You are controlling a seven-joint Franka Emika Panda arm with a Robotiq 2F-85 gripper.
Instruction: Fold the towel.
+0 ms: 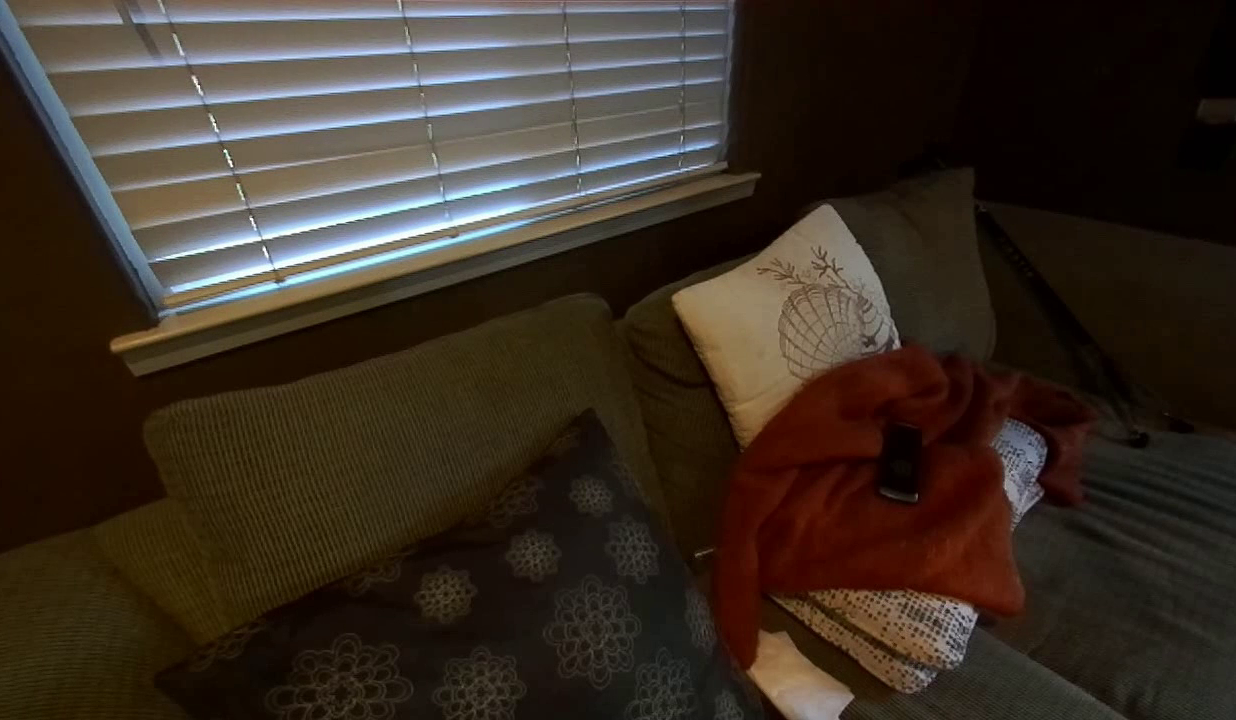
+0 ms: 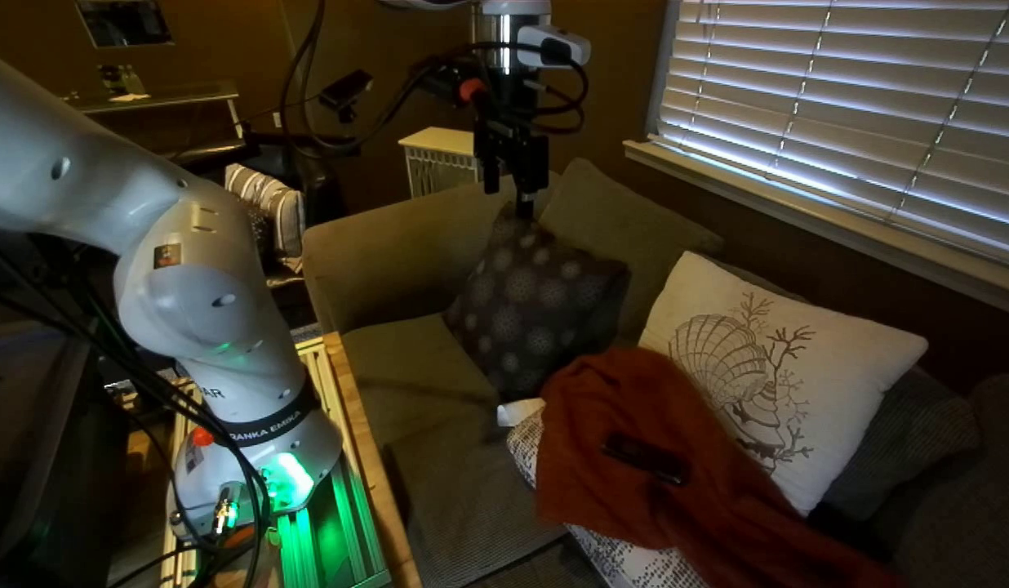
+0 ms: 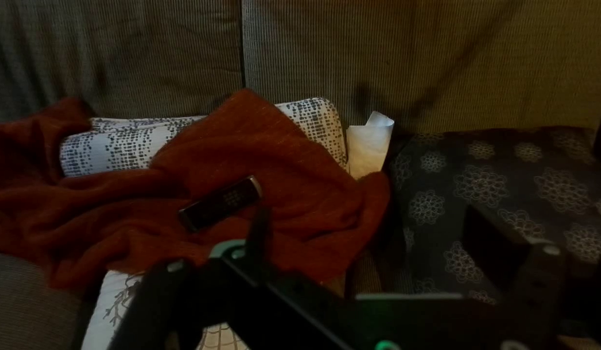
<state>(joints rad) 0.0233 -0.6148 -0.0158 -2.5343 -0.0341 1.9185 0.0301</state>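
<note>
The towel (image 1: 838, 540), a rumpled rust-red cloth, lies in the right half of the frame in an exterior view, heaped in loose creases on the sofa (image 1: 1128, 620). It is draped over a white patterned fabric (image 3: 120, 150), which shows past its edges at left of centre and at the middle of the wrist view. A dark remote-like device (image 3: 220, 204) rests on top of the towel, left of centre in the wrist view, its right end slanting up.

The cream cushion (image 1: 768, 320) with a shell print leans at the back of the sofa, and the towel overlaps its lower edge. A dark cushion (image 3: 475, 180) with pale flower shapes takes the right side of the wrist view. Between it and the patterned fabric is a white sheet (image 3: 368, 150), its upper corner curled.

The gripper (image 3: 366, 218) shows at the bottom of the wrist view, its 2 fingers (image 3: 492, 240) spread wide with a broad gap between them. In an exterior view the white robot arm (image 2: 215, 278) fills the left of the frame; the gripper hangs at top centre, pointing down, well apart from the towel at lower right.
</note>
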